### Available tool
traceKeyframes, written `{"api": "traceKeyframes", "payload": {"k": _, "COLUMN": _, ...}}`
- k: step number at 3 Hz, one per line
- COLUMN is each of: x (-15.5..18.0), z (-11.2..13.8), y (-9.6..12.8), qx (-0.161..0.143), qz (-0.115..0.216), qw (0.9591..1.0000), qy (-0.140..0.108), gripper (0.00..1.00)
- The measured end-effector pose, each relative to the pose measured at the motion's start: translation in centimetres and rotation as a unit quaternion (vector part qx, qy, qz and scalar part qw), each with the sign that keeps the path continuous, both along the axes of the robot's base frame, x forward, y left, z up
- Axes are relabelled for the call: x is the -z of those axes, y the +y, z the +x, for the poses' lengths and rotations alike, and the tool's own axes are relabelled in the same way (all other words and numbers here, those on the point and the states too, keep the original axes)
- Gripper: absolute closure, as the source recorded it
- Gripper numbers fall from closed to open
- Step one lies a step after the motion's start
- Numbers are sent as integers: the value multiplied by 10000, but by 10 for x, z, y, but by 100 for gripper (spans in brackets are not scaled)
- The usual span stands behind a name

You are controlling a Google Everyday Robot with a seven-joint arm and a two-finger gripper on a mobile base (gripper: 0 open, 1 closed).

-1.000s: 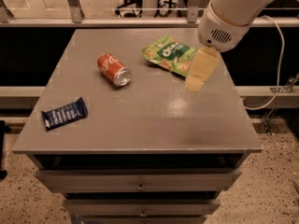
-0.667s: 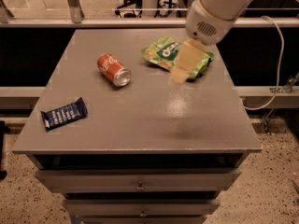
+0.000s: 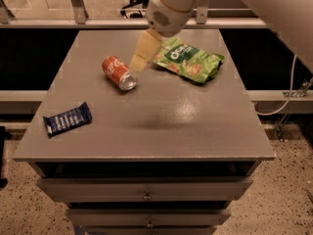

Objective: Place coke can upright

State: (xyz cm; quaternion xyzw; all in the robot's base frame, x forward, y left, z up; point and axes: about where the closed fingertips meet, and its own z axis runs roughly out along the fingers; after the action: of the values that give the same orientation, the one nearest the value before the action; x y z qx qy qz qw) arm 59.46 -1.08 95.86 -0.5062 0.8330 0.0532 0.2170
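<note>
This looks like the approach step: the hand (image 3: 138, 64), whose opening I cannot tell, hangs close beside the coke can (image 3: 117, 71) lying on its side at the worktop's (image 3: 195, 131) back left, and next should probably lower to straddle it.

Claw (image 3: 138, 58) tilted downward beneath wrist (image 3: 168, 9)
</note>
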Motion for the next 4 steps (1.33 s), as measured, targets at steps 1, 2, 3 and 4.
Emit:
{"api": "traceKeyframes", "payload": {"k": 1, "x": 18, "z": 21, "y": 52, "qx": 280, "qz": 173, "qw": 9992, "qy": 245, "gripper": 0}}
{"api": "traceKeyframes", "payload": {"k": 2, "x": 42, "z": 51, "y": 96, "qx": 722, "qz": 307, "qw": 9960, "qy": 428, "gripper": 0}}
{"api": "traceKeyframes", "payload": {"k": 3, "x": 65, "z": 82, "y": 117, "qx": 1185, "qz": 245, "qw": 9916, "qy": 446, "gripper": 0}}
{"api": "traceKeyframes", "payload": {"k": 4, "x": 78, "z": 98, "y": 123, "qx": 1480, "qz": 137, "qw": 9879, "qy": 431, "gripper": 0}}
